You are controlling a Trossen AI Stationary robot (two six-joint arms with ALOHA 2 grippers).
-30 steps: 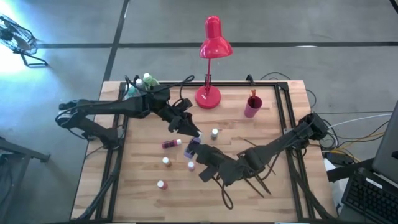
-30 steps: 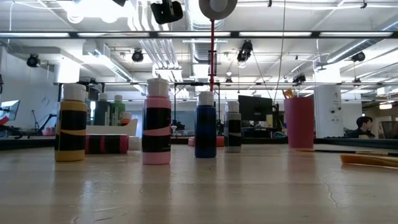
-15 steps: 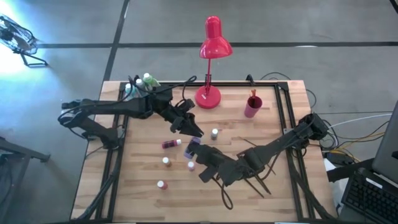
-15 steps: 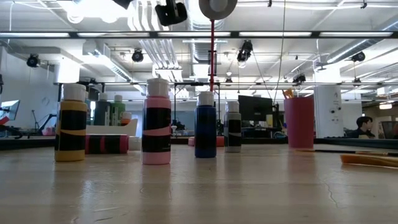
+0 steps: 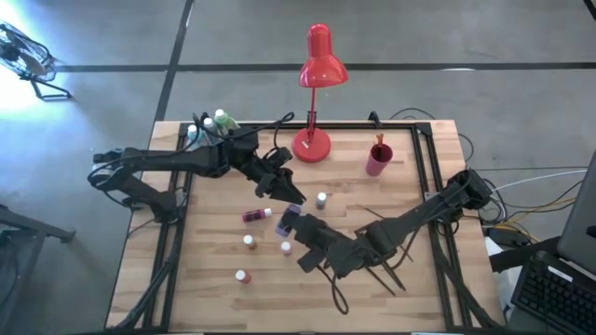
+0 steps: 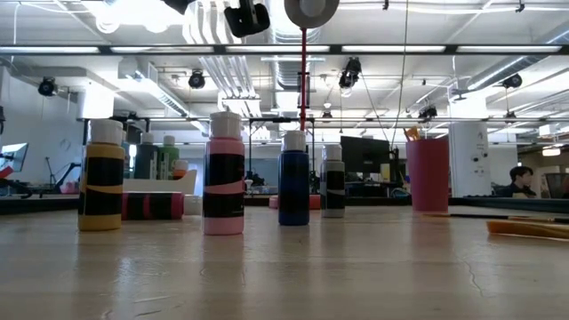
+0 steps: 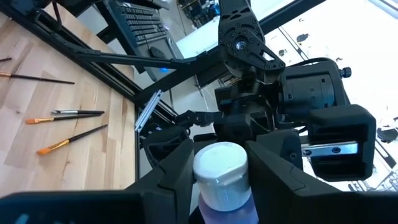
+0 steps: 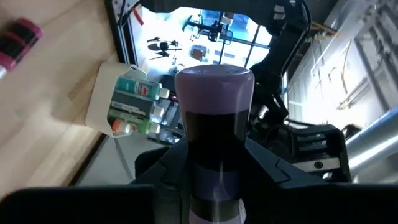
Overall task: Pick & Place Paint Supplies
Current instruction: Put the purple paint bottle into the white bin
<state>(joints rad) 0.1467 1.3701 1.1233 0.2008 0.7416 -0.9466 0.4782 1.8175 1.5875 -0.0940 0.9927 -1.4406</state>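
My left gripper (image 5: pixel 287 197) and my right gripper (image 5: pixel 300 231) face each other above the middle of the table. One purple paint bottle (image 5: pixel 289 217) is lifted between them. The left wrist view shows its white cap (image 7: pixel 219 167) pointing toward the table's far edge. The right wrist view shows its purple bottom end (image 8: pixel 214 81) pointing toward the table's near edge. Each gripper is shut on it. Several white-capped bottles (image 5: pixel 250 241) stand on the table, and a magenta one (image 5: pixel 253 215) lies on its side. Paintbrushes (image 5: pixel 384 270) lie flat near the right arm. My left gripper (image 7: pixel 221 155) pinches the purple bottle between its two fingers (image 7: pixel 171 177), just below the white cap. The bottle lies across the fingers, cap toward the far edge, lifted clear of the table. My right gripper (image 8: pixel 214 158) pinches the same bottle on its dark label band (image 8: pixel 214 140), one finger (image 8: pixel 273 168) on each side. The purple bottom end points sideways across the fingers. Whether both holds meet on one bottle is only suggested by the high view.
A red desk lamp (image 5: pixel 315 140) stands at the far edge. A pink cup (image 5: pixel 378 160) with brushes stands right of it. A white box of green bottles (image 5: pixel 209 126) sits at the far left corner. Bare wood lies along the near edge.
Almost nothing has changed. My left arm has shifted a little and uncovers slightly more of the box at the far left corner. Both grippers keep their place on the lifted bottle.
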